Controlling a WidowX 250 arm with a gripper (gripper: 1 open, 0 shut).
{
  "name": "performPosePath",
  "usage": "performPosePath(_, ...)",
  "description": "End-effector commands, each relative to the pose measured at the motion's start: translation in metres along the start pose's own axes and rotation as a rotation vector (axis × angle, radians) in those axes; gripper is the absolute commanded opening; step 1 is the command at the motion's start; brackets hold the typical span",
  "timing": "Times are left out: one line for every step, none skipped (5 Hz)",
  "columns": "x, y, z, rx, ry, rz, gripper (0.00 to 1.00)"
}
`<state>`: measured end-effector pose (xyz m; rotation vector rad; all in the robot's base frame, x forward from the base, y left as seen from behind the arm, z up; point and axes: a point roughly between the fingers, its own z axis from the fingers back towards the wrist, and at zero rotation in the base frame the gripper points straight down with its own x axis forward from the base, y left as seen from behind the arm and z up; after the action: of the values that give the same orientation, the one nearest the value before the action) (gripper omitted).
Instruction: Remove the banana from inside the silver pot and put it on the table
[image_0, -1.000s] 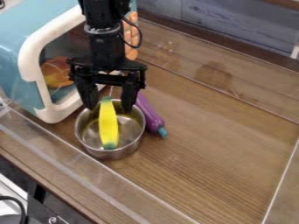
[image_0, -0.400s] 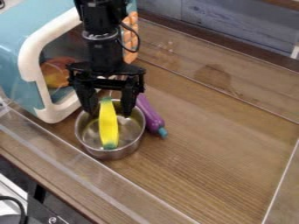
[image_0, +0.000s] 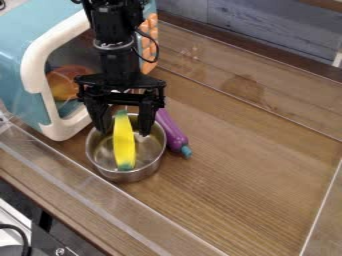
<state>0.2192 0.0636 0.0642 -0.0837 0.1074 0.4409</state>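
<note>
- Nearest the camera, a clear plastic wall (image_0: 201, 232) runs along the front edge of a brown wood-grain table (image_0: 254, 150), and a second clear wall stands along the right edge.
- Just behind the front wall, toward the left, a small round shiny steel pot with low walls (image_0: 126, 158) sits on the table.
- A small curved yellow toy banana (image_0: 124, 141) lies inside the pot, running from the near rim toward the far rim, with its far end raised above the pot's edge.
- A purple toy eggplant with a teal tip (image_0: 174, 134) lies on the table just to the right of the pot, close against its wall; whether the two touch cannot be told.
- A black robot gripper (image_0: 124, 120) points straight down over the pot, its two fingers (image_0: 98, 113) spread wide, one on each side of the banana's raised end.
- The jaws are apart and hold nothing; a gap shows between each finger and the banana.
- The black arm (image_0: 115, 35) rises from the gripper to the top of the frame.
- Left of and behind the pot stands a white-and-teal toy microwave (image_0: 34, 70), with something orange visible inside its opening.
- Beyond it, the far tabletop ends at another clear wall (image_0: 254, 30).
</note>
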Motion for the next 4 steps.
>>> performPosePath(0.0025, 0.0025, 0.0030, -0.009, -0.025, 0.023, 1.00)
performPosePath(0.0025, 0.0026, 0.0004, -0.012, -0.027, 0.036, 1.00)
performPosePath(0.0027, 0.0030, -0.0025, -0.015, -0.030, 0.050, 1.00)
performPosePath(0.0025, 0.0029, -0.0041, -0.019, -0.032, 0.064, 1.00)
